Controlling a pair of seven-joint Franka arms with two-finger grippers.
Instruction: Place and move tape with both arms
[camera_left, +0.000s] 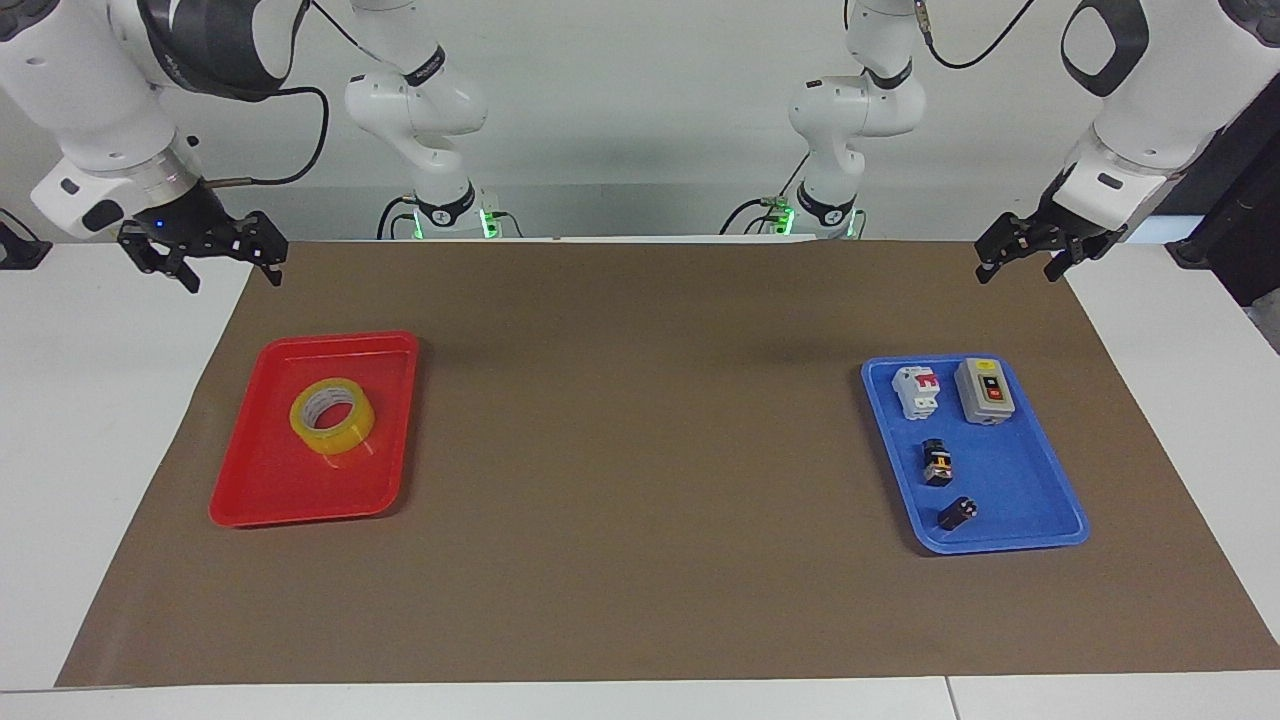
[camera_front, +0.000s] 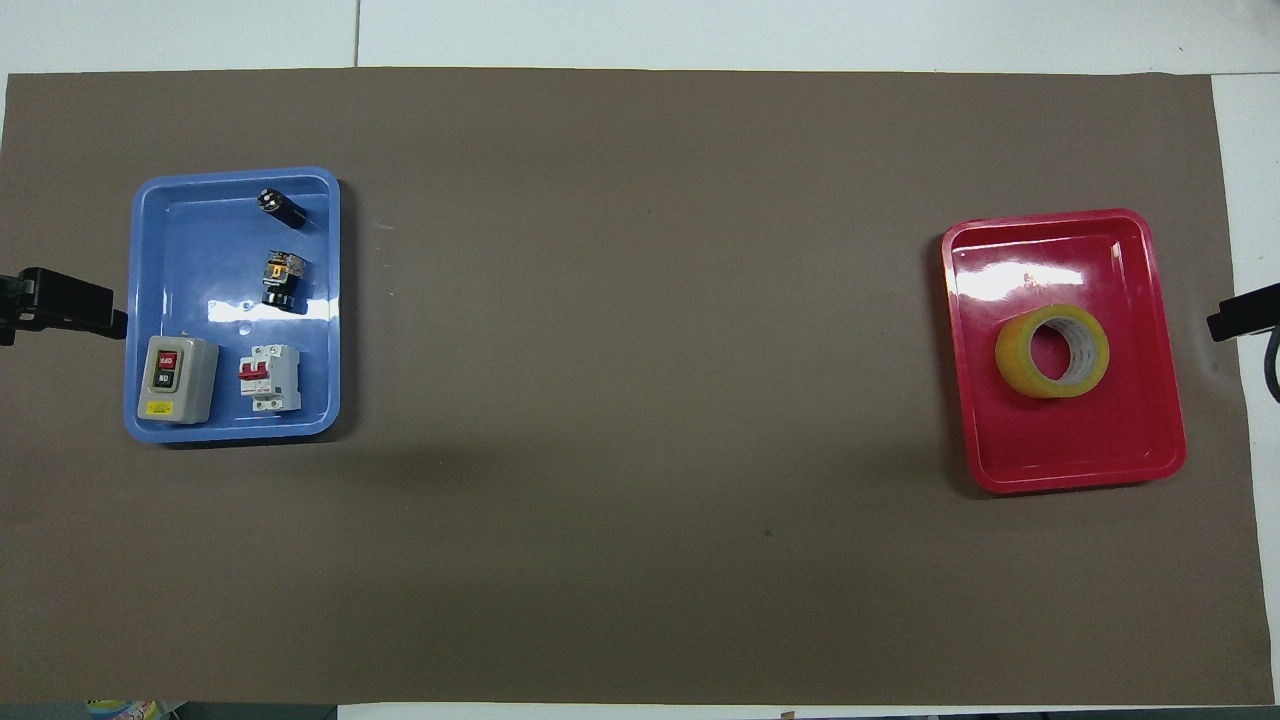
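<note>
I see the tape (camera_left: 332, 415) lying in the red tray (camera_left: 260, 490) near the right arm's end of the table (camera_left: 640, 600), with both the right pincer (camera_left: 228, 272) and left pincer (camera_left: 1015, 268) spread wide, gripping nothing, up over the middle of the table's two ends.

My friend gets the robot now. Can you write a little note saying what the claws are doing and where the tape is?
Right claw: open, holding nothing, up over the table's edge at the right arm's end, near the red tray.
Left claw: open, holding nothing, waiting up over the mat's edge at the left arm's end, near the blue tray.
Tape: lying flat in the red tray, untouched.
Done: nothing yet.
Left: pick the tape up, place it and move it, using both arms.
</note>
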